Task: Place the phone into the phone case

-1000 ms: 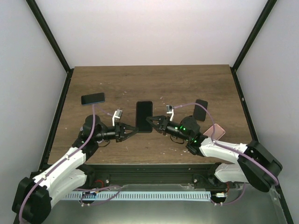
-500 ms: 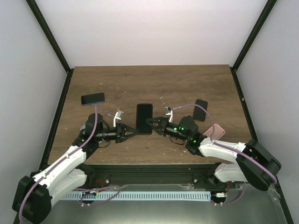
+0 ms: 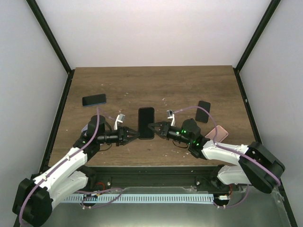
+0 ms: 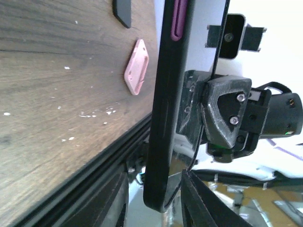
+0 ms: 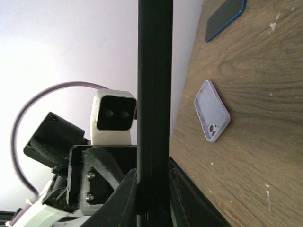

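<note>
1. The phone (image 3: 146, 122) is not showing any text, brand or number that can be read.
2. The pink case (image 4: 136, 66) and the lilac case (image 5: 212, 111) are also carrying no readable label or sign.

My left arm (image 3: 71, 158) and right arm (image 3: 222, 150) stretch forward, low, and angle inward until their tips nearly meet. My right end effector (image 3: 152, 126) is clamped on the phone (image 3: 146, 120), fingers (image 5: 124, 201) tight against both faces. My left end effector (image 3: 137, 134) straddles its opposite edge, one finger (image 4: 111, 201) standing just clear.
</note>
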